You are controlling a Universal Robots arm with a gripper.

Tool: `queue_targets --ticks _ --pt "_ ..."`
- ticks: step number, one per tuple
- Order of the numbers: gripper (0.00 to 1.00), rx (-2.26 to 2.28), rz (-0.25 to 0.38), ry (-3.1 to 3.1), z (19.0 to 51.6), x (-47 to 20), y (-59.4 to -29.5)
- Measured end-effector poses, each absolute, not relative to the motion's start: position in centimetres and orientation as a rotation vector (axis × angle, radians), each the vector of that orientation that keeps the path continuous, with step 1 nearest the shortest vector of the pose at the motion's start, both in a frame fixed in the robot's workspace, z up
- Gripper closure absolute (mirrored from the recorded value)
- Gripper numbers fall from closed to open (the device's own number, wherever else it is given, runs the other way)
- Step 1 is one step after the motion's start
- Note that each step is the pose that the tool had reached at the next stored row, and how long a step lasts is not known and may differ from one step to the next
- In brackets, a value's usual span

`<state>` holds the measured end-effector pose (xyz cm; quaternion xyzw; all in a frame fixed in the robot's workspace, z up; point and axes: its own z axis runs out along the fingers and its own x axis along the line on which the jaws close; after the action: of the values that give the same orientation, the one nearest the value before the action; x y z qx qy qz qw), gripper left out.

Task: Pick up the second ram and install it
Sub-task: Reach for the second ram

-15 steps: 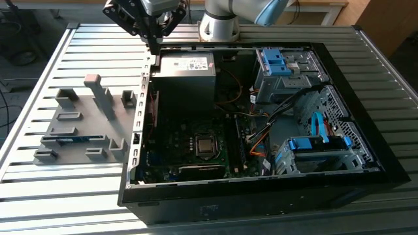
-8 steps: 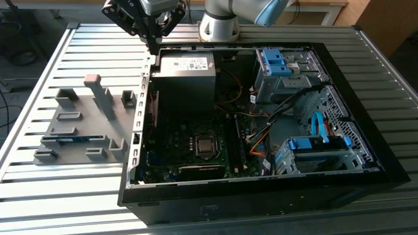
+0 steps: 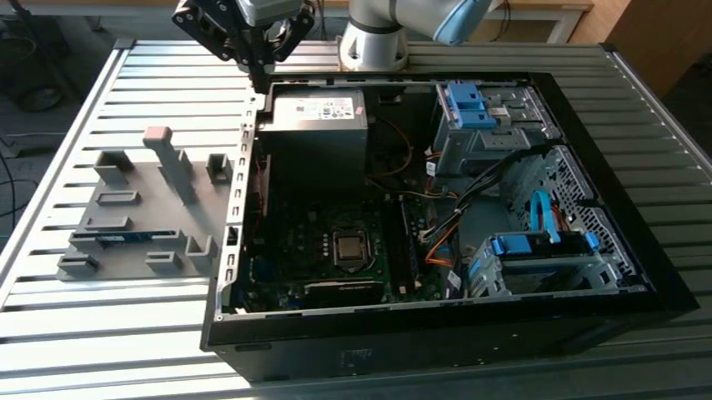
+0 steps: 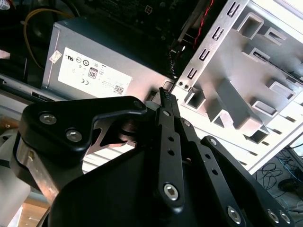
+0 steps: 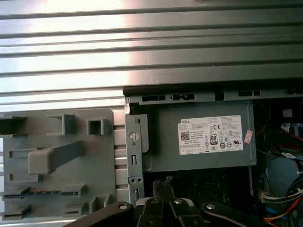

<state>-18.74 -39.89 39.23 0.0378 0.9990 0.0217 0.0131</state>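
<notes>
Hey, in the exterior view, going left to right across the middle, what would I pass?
Grey holder tray with the ram stick lying in it → silver side frame of the computer case → processor socket → blue drive bracket → black outer wall of the case.

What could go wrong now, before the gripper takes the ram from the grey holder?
The gripper hangs close over the case rim beside the power supply; a low sideways move might hit that metal. The second ram stands on edge in a narrow slot of the grey holder, so an off-centre grasp could tilt or jam it.
</notes>
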Motion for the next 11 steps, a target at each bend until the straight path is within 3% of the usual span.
queue_targets --ticks 11 --pt "0.89 0.118 0.068 3.112 39.23 -19.13 -39.89"
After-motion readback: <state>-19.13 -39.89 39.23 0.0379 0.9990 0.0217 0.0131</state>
